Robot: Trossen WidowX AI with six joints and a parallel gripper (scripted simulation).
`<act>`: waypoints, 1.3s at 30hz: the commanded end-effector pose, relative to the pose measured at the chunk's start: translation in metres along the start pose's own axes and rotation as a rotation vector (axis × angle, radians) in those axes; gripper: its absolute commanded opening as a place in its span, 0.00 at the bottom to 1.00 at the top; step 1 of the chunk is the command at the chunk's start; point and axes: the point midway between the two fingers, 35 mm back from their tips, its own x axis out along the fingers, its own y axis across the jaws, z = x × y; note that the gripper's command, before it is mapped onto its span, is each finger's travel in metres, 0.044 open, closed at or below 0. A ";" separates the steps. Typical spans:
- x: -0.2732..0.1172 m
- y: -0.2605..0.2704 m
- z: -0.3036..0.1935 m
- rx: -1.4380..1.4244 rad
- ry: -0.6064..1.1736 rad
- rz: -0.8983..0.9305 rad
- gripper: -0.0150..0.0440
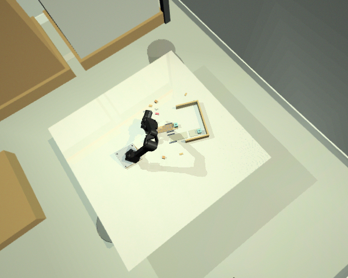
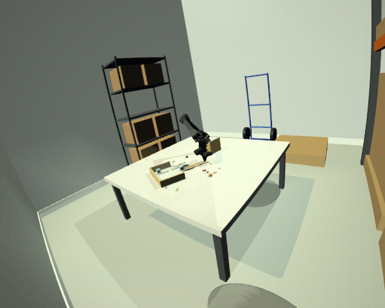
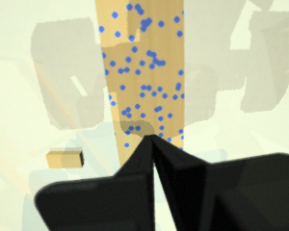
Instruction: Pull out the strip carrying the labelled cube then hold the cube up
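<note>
My gripper [image 2: 205, 160] [image 3: 149, 140] is shut with nothing between its fingers. Its tips point down at the near end of a tan, blue-dotted strip [image 1: 166, 128] [image 2: 196, 165] [image 3: 144, 82]; whether they touch it I cannot tell. A teal cube [image 1: 176, 124] [image 2: 181, 167] sits at this strip's far end. A pale strip [image 1: 178, 136] lies beside it, with a gap before a separate far piece [image 1: 194, 132], which carries another teal cube [image 1: 199, 131] [image 2: 158, 171]. The labels are too small to read.
A low wooden wall [image 1: 202, 116] [image 2: 172, 179] surrounds the far area on three sides. Dark guide rails [image 1: 170, 134] flank the strips. A red block [image 1: 157, 113] [image 2: 204, 170] and several small tan blocks [image 1: 163, 157] [image 3: 65, 159] lie around. A brown panel [image 2: 215, 145] stands near the arm's base.
</note>
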 end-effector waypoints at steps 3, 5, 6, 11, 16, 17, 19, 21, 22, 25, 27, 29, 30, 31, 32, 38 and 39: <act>0.004 -0.004 -0.013 -0.008 0.026 -0.011 0.25; 0.004 -0.004 -0.013 -0.008 0.026 -0.011 0.25; 0.004 -0.004 -0.013 -0.008 0.026 -0.011 0.25; -0.039 0.001 -0.004 -0.007 0.026 -0.008 0.25; -0.041 0.001 -0.002 -0.002 0.027 -0.009 0.30; -0.039 0.001 0.006 0.014 0.026 -0.009 0.34; -0.040 0.002 0.016 0.033 0.026 -0.010 0.43; -0.041 0.002 0.023 0.036 0.026 -0.010 0.52; -0.041 0.002 0.025 0.036 0.025 -0.010 0.57; -0.042 0.002 0.038 0.036 0.025 -0.010 0.70; -0.043 0.002 0.046 0.037 0.025 -0.011 0.79; -0.043 0.002 0.053 0.037 0.025 -0.011 0.88; -0.044 0.002 0.057 0.037 0.024 -0.011 0.92; -0.044 0.002 0.061 0.037 0.024 -0.011 0.97; -0.044 0.002 0.064 0.037 0.024 -0.011 1.00; -0.047 0.002 0.087 0.038 0.023 -0.011 1.00; -0.048 0.001 0.091 0.038 0.023 -0.011 1.00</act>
